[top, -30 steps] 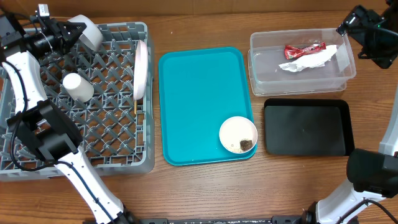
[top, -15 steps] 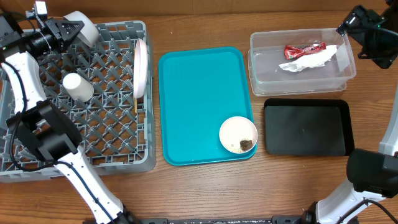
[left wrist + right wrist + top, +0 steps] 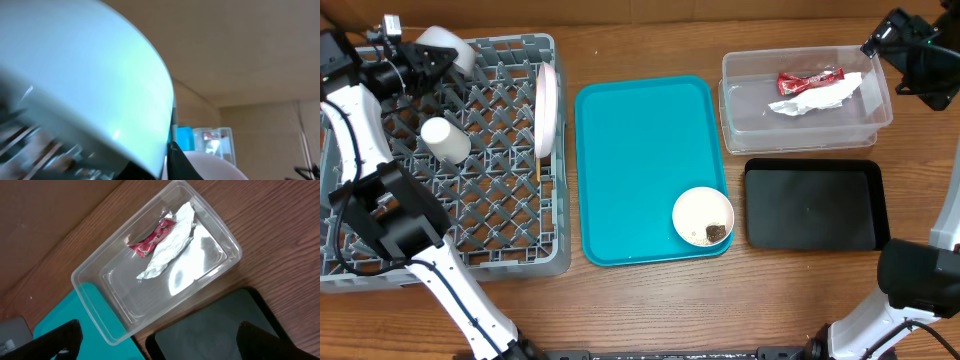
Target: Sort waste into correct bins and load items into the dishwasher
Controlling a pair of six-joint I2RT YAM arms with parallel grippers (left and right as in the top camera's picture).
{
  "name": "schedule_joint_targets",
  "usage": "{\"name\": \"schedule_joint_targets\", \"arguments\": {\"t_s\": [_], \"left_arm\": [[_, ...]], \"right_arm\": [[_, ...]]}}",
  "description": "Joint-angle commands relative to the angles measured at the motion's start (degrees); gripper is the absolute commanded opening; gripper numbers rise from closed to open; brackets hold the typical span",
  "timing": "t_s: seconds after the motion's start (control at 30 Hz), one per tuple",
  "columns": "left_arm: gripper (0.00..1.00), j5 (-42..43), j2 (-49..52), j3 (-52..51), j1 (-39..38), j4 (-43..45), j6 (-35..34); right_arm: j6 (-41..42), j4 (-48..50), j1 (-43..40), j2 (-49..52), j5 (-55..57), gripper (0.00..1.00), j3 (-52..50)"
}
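Wrapper, napkin in clear tub; cup, plate in rack; food chunk in small bowl; right jaws open, left jaws unclear.

Flat teal tray: rectangular, rounded corners, low raised rim, long side running away from the robot. It lies flat on the wooden table, about mid-table. The table is brown with visible grain and shows on every side of the tray. A dark bar runs along the table's near edge. In the right wrist view one tray corner shows at bottom left, on the wood. In the left wrist view there is a blurry teal sliver and a plain tan wall behind it.
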Motion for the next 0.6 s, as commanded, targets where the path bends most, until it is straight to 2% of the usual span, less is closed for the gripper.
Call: {"name": "schedule_joint_targets", "arguments": {"t_s": [0.0,0.03,0.13,0.37,0.4,0.43,0.5,0.57], "left_arm": [[0.37,-4.0,-0.1,-0.2,3.7,-1.9,0.0],[0.46,-4.0,-0.1,-0.2,4.5,-2.6,0.0],[0.55,-4.0,-0.1,-0.2,6.1,-4.1,0.0],[0.56,-4.3,-4.3,-0.1,8.7,-8.1,0.0],[0.51,-4.3,-5.3,-0.1,8.7,-8.2,0.0],[0.39,-4.3,-6.1,-0.1,8.5,-8.0,0.0],[0.04,-7.9,-8.7,-0.1,7.1,-7.7,0.0],[0.04,-13.9,-9.9,-0.1,5.3,-7.3,0.1]], "right_arm": [[0.3,0.3,-0.1,-0.3,0.1,1.0,0.9],[0.3,0.3,-0.1,-0.3,0.1,1.0,0.9],[0.3,0.3,-0.1,-0.3,0.1,1.0,0.9],[0.3,0.3,-0.1,-0.3,0.1,1.0,0.9],[0.3,0.3,-0.1,-0.3,0.1,1.0,0.9],[0.3,0.3,-0.1,-0.3,0.1,1.0,0.9],[0.3,0.3,-0.1,-0.3,0.1,1.0,0.9],[0.3,0.3,-0.1,-0.3,0.1,1.0,0.9]]}}
